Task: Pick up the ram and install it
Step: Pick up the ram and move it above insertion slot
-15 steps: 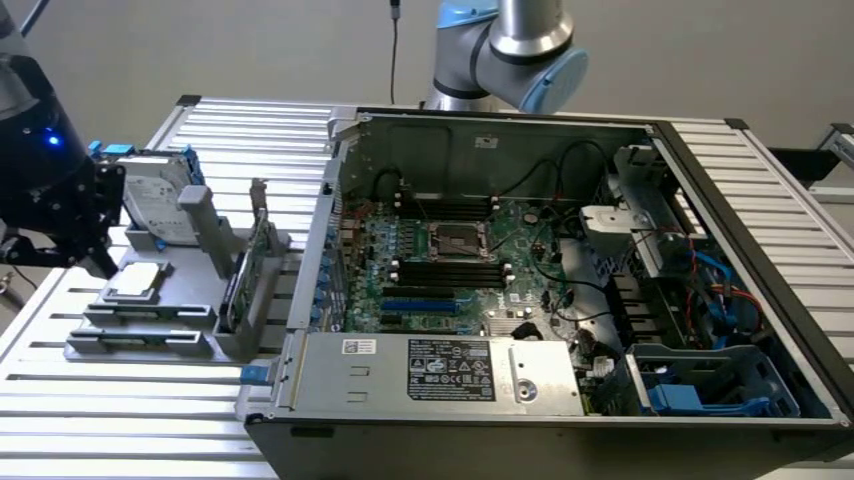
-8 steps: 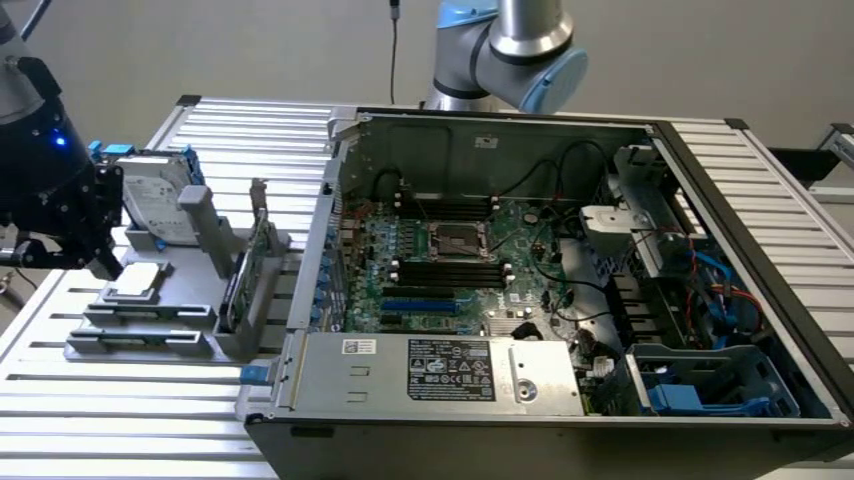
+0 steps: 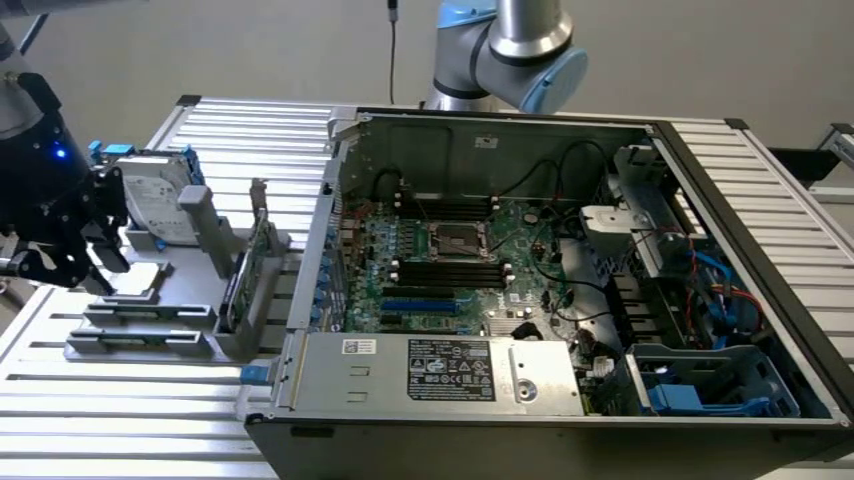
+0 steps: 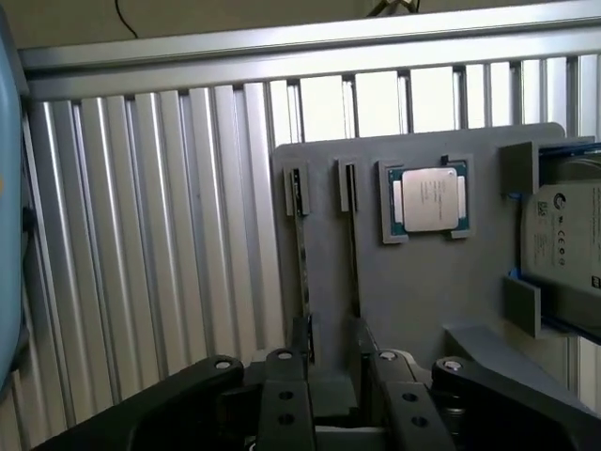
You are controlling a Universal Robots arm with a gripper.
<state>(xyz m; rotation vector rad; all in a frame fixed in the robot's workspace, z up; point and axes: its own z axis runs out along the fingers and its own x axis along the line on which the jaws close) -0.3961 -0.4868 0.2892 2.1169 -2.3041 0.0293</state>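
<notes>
The tool (image 4: 333, 348) is open. Its two black fingers (image 4: 300, 343) stand apart with bare grey plate between them, and they grip nothing. Its lower part is cut off by the picture's border.

The ram (image 4: 302, 268) stands on its edge in a slot of the grey holder (image 4: 423, 291). It appears as a thin line, so its chips are hidden. Its near end reaches one finger, but I cannot tell if they touch. The slot just beside it holds a dark line that is hard to make out.

On the same holder lie a processor (image 4: 430, 199) and a hard drive (image 4: 568, 249), which is partly cut off.

The exterior view puts the holder near the counter's (image 3: 134, 400) edge on the exterior view's left, with free slatted surface around it. The open computer case (image 3: 534, 250) occupies the counter's middle, well apart from the tool.
</notes>
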